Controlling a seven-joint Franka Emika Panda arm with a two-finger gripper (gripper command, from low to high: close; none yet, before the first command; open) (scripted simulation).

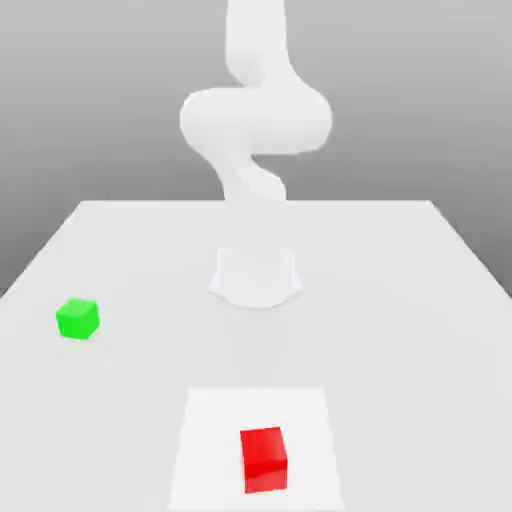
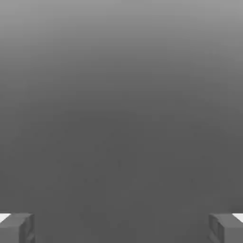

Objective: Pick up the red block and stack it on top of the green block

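The red block (image 1: 264,458) sits on the white table near its front edge, a little toward the exterior view's right of centre. The green block (image 1: 77,318) rests on the table far off toward the exterior view's left and further back. The two blocks are well apart. In the hand view my gripper (image 2: 121,228) is open: one grey fingertip (image 2: 16,228) and the other (image 2: 227,228) stand wide apart with nothing between them, and only plain grey background lies ahead of them.
The white arm (image 1: 255,120) rises from its round base (image 1: 255,277) at the middle of the table (image 1: 400,300). A paler square patch (image 1: 210,440) surrounds the red block on the tabletop.
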